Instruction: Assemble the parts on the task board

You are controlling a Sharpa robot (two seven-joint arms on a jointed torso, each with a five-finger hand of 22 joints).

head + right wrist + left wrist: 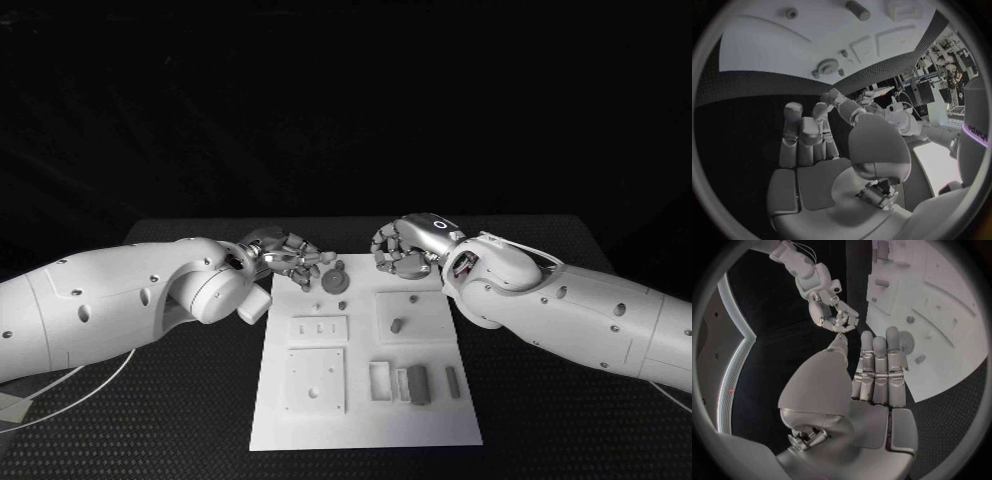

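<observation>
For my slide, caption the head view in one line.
Both hands, left hand and right hand, hover empty over the far end of the white task board with its grey parts.

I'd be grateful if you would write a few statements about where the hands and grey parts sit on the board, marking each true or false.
1. Both hands hover near the far edge of the task board. True.
2. The right hand holds a long grey bar. False: it holds nothing; its fingers are curled in.
3. A round grey part lies on the board close to the left hand. True.
4. The dark grey block stands at the board's far end. False: it stands in the near half, beside a slimmer grey piece.
5. The left hand grips the round grey part. False: its fingers are extended and hold nothing.
</observation>
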